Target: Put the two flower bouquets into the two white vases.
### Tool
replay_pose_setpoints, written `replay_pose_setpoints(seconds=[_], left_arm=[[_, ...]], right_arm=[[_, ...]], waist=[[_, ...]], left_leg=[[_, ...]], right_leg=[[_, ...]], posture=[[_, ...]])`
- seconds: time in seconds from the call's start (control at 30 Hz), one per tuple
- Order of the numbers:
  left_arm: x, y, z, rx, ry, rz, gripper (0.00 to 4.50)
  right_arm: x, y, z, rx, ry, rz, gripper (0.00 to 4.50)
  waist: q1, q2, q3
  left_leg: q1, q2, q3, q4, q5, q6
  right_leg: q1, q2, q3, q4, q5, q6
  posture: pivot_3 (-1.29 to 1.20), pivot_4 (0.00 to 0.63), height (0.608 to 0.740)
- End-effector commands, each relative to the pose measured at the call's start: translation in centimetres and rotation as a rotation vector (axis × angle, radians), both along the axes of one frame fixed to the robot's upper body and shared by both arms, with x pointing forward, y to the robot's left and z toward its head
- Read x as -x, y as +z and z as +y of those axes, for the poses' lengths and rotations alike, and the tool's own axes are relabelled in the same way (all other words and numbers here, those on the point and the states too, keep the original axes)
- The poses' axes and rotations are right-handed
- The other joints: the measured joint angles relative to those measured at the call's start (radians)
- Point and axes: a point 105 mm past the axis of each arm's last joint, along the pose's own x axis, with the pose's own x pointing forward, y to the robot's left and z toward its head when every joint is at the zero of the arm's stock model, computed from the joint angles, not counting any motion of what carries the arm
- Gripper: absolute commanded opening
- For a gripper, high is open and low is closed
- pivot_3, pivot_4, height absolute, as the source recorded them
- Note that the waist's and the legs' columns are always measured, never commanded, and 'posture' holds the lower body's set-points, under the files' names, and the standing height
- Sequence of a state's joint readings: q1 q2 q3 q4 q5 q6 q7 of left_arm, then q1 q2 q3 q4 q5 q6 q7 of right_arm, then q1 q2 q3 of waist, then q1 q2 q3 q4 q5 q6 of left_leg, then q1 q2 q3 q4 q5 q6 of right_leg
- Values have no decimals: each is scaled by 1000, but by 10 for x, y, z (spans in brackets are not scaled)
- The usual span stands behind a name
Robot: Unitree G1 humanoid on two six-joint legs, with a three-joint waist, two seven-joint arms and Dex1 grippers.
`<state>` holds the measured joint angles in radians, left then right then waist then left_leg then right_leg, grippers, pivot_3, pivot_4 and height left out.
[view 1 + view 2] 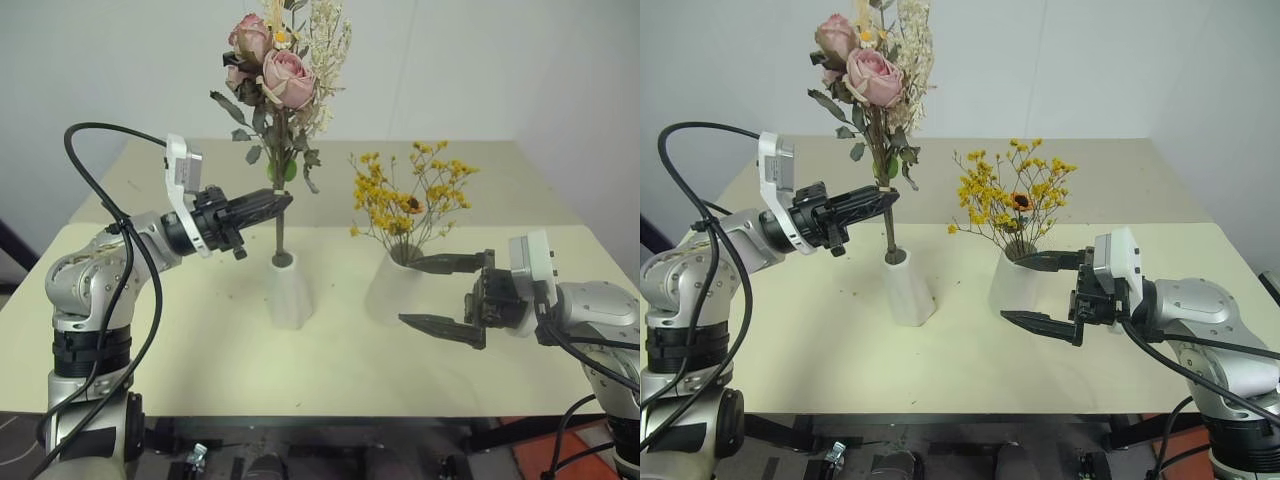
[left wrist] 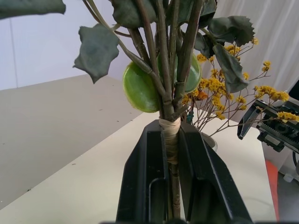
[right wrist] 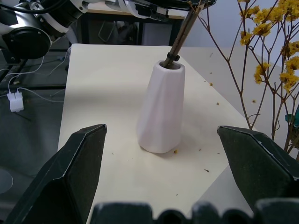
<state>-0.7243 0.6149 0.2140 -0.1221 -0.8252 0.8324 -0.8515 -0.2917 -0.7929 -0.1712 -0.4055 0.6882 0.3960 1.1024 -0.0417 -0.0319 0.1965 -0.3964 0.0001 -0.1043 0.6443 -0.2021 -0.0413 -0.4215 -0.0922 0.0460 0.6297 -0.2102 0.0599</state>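
We see the left claw [image 1: 262,207] clamped tight on the wrapped stem of the rose bouquet [image 1: 275,70], pale pink roses with white sprigs and dark leaves standing tall above the grip. The stem's lower end is already inside the narrow mouth of the cone vase [image 1: 290,292], which sits upright on the bench [image 1: 200,350]; in the right wrist view the stem enters that mouth at a slant. The yellow flower bouquet [image 1: 412,195] is already in the wider tapered vase [image 1: 392,290], just beside the cone vase. The right claw [image 1: 448,293] is spread wide and holds nothing, one finger near the wider vase's rim, the other lower by its side, without clearly touching it. Risks as we judge them: the rose bunch is top-heavy and the cone vase has a small foot, so letting go while the stem leans could tip the vase or let the bunch flop sideways. Pushing down off-axis could jam the stem against the narrow lip and drag the vase. The rose leaves hang near the yellow sprigs, so a sideways swing could snag them. The right claw could nudge the wider vase if it moves inward.
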Motion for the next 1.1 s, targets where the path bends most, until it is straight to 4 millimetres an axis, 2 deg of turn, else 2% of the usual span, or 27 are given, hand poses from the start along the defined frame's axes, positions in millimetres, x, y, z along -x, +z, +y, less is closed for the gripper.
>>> replay_pose_setpoints(seconds=[0.03,0.73,1.1], left_arm=[[7,7,-1,3,-11,-37,125],[8,-2,0,4,4,-17,125],[10,-12,-2,3,19,-73,125]], right_arm=[[5,10,0,-12,7,-60,4500],[3,9,2,-18,11,-55,4500],[4,8,2,-21,8,-58,4500]], waist=[[-1,0,0],[-1,0,0],[2,0,0]], left_leg=[[0,0,0,0,0,0],[0,0,0,0,0,0],[0,0,0,0,0,0]], right_leg=[[0,0,0,0,0,0],[0,0,0,0,0,0],[0,0,0,0,0,0]], posture=[[0,150,740],[0,150,740],[0,150,740]])
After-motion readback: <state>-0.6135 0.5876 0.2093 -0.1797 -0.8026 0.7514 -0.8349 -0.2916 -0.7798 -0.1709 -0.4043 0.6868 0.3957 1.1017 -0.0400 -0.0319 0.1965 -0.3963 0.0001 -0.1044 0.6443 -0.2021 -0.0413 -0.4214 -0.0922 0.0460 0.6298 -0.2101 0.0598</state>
